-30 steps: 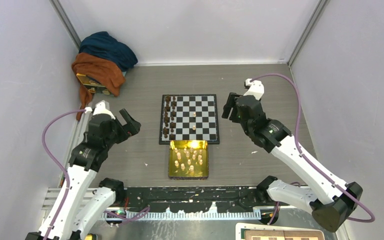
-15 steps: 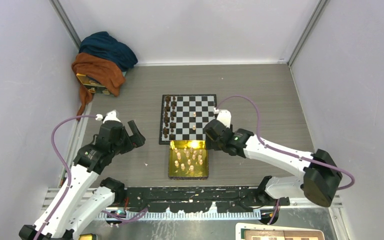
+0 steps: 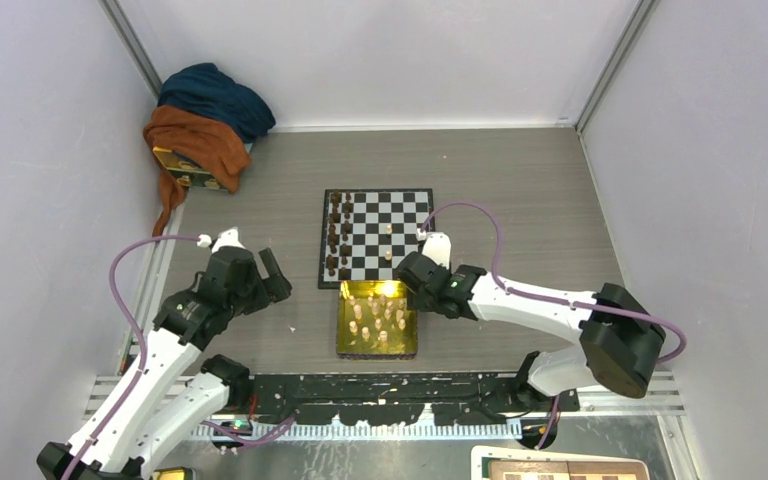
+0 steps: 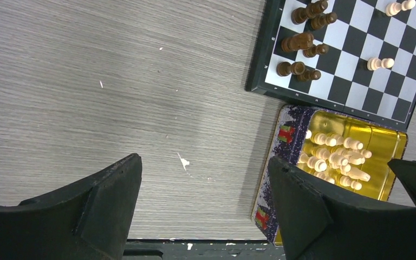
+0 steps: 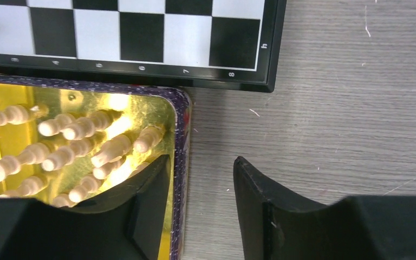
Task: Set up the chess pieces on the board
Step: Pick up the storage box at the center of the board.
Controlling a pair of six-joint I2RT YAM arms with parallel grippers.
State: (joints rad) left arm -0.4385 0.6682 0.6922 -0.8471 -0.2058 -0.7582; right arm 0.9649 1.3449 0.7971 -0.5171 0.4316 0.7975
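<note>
Some chess pieces (image 5: 114, 149) hidden under spread right gripper (image 5: 201, 168); pale tan, in tray (image 5: 181, 141), 6 o'clock of board (image 5: 141, 38). Left gripper (image 4: 204, 168) agape.

Bright, even light; glare off tray (image 3: 392, 290)

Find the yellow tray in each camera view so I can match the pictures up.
Top view: the yellow tray sits in the centre, just below the chessboard.
Left wrist view: lower right, under the chessboard's corner.
Right wrist view: lower left, with its rim just below the chessboard.
Shared landmark: the chessboard edge that runs beside the tray.
</note>
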